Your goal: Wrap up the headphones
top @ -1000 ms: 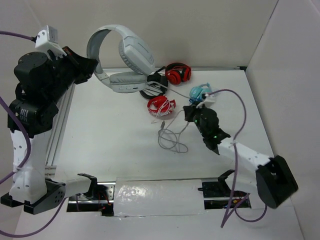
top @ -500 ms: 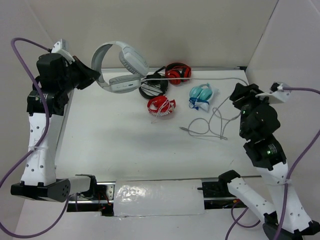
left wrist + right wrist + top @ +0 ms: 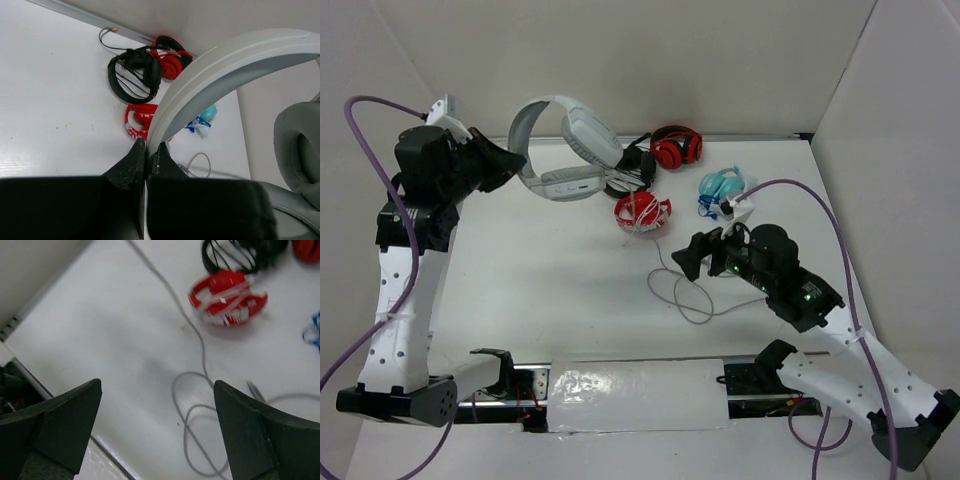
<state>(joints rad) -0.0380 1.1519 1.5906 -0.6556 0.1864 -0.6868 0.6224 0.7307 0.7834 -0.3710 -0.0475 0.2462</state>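
Overhead plus two close wrist views

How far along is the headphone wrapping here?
Done: the large grey-white over-ear headphones are held up by the headband in the shut left gripper. In hand: the open right gripper hovers over the thin grey cable. Left: all the winding; the cable lies in loose loops on the white table, none visibly around the headphones.

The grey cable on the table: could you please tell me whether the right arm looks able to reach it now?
Probably yes. The right gripper hovers open directly above the cable and its loose loops, with nothing between them; the red headphones lie to one side, clear of the loops.
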